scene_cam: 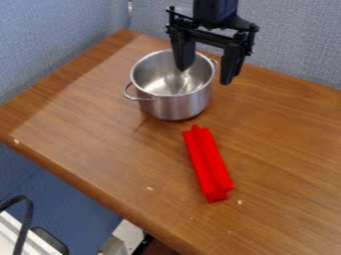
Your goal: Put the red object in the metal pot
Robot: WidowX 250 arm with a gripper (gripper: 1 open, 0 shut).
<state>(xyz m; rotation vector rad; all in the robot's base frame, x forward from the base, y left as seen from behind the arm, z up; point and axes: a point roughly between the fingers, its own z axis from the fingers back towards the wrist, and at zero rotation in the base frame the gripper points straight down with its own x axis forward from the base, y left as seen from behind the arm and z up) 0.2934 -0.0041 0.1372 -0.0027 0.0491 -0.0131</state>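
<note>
The red object (206, 161) is a long bright red block with a ridged top. It lies flat on the wooden table (80, 110), a little in front of and to the right of the metal pot (172, 86). That pot is round and shiny, with a short side handle, and nothing shows inside it. My gripper (202, 62) hangs over the pot's far right rim with its black fingers spread wide. It is open and holds nothing.
The table's front edge runs diagonally from left to lower right, with a drop to the floor beyond it. A blue wall stands behind the table. A dark curved cable (24, 227) shows at the bottom left.
</note>
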